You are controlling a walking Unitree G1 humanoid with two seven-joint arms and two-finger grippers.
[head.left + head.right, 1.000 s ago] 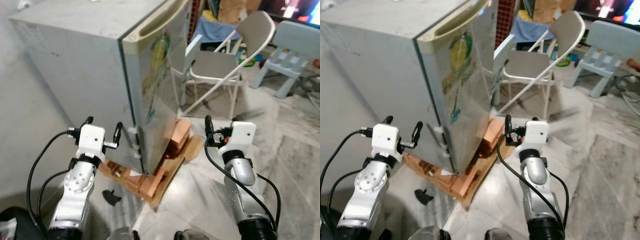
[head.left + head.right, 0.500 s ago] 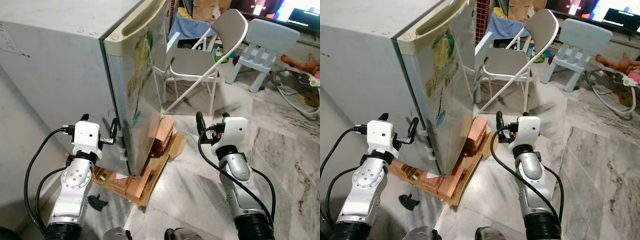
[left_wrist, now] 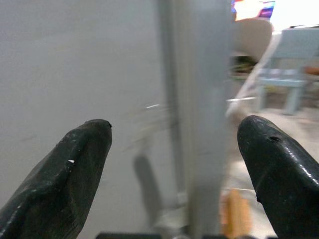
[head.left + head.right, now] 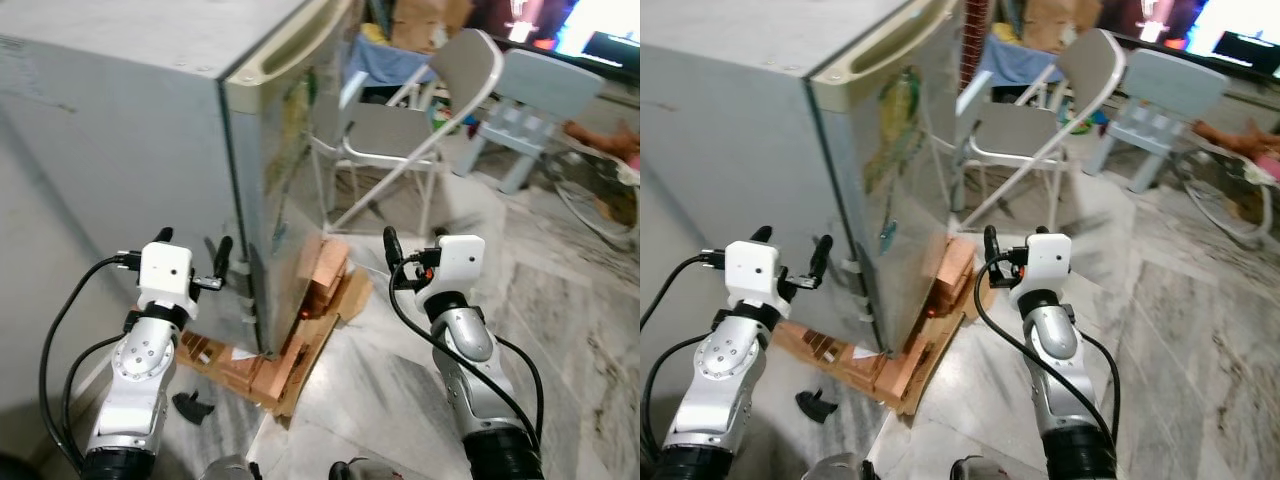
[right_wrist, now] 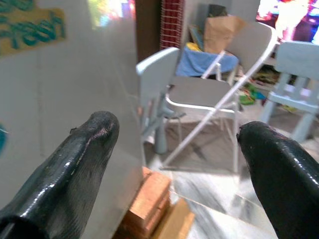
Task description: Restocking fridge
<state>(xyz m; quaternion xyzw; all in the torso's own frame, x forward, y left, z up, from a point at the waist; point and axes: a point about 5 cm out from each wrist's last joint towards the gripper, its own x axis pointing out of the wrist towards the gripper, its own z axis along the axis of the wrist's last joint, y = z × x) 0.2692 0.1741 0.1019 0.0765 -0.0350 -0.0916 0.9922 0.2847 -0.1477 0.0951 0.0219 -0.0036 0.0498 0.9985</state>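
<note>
The fridge point(image 4: 200, 150) is standing right ahead of me with its door shut, blocking the way in. My left hand point(image 4: 190, 262) is hanging open just beside the fridge's side wall, near the front corner, with bare wall ahead of it. My right hand point(image 4: 410, 255) is hanging open out in front of the door, over bare marble floor point(image 4: 570, 300). Bricks point(image 4: 318, 275) and cardboard point(image 4: 345, 300) are crowding the fridge's foot. A folding chair point(image 4: 420, 120) is standing close behind the door side, narrowing the room there, and a small plastic chair point(image 4: 540, 95) is sitting farther off.
</note>
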